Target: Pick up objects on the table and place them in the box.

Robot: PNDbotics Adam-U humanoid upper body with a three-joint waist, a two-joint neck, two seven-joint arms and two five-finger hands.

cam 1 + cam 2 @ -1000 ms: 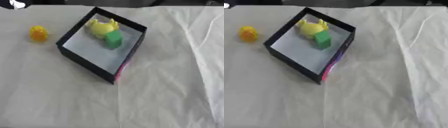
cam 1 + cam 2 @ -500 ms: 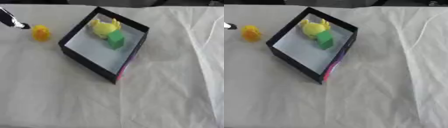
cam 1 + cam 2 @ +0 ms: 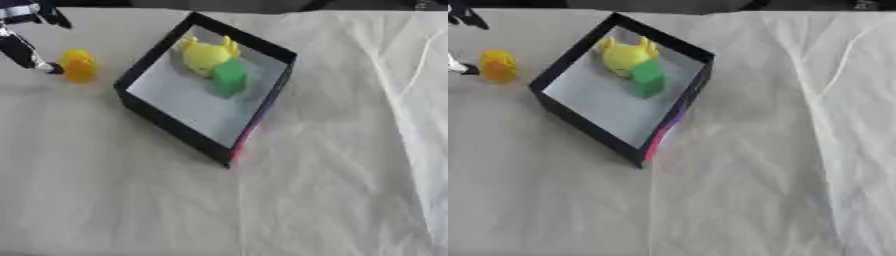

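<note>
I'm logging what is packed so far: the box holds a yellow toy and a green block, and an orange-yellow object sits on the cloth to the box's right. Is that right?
Not quite. The orange-yellow object sits left of the box, near the left hand, as the left eye view shows. The yellow toy and green block are inside.

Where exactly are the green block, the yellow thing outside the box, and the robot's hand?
Green block [image 3: 230,79], left eye view, its top face.
Yellow thing [image 3: 79,65], left eye view, its middle.
Left hand [image 3: 22,47], left eye view, on a finger by the yellow thing.
</note>
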